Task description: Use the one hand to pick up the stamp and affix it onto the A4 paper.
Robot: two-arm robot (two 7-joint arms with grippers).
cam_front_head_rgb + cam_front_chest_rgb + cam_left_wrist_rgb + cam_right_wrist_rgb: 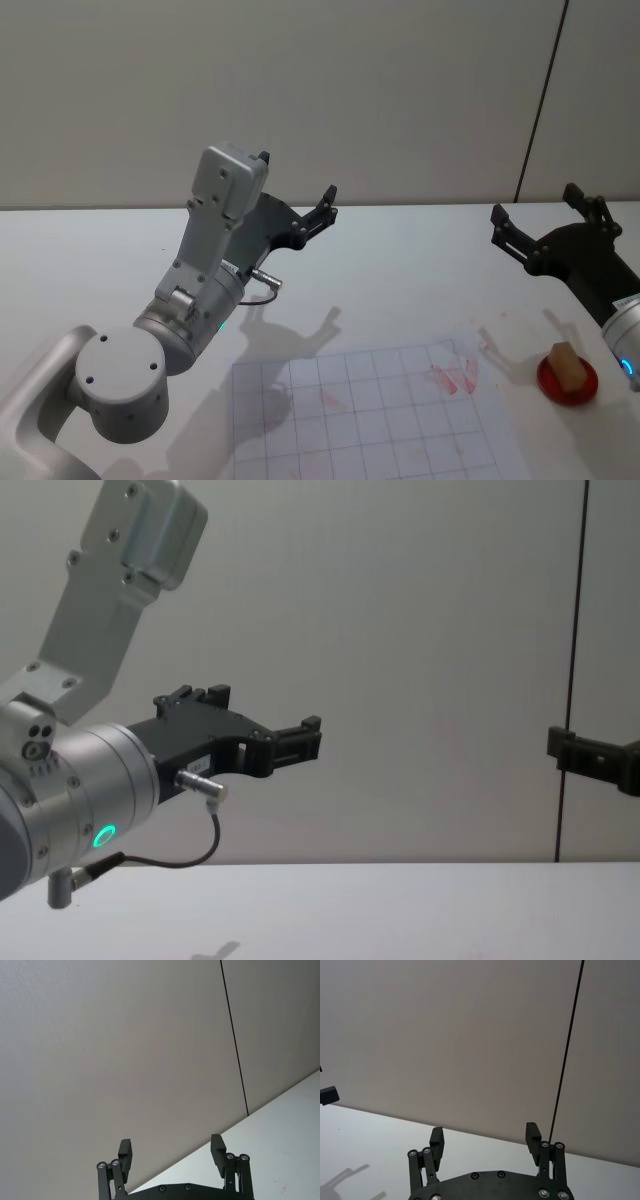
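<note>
At 4 o'clock in the head view: small light-brown wooden stamp, upright on a round red pad, at 3 o'clock of the gridded, red-smeared A4 paper. At 3 o'clock, black angular right gripper, jointed fingers spread, empty. Toward 11 o'clock, left gripper, likewise spread.

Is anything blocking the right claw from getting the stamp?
Nothing visible. The open right gripper hangs up behind the stamp on its red pad, only air between. The left gripper is raised far off.
</note>
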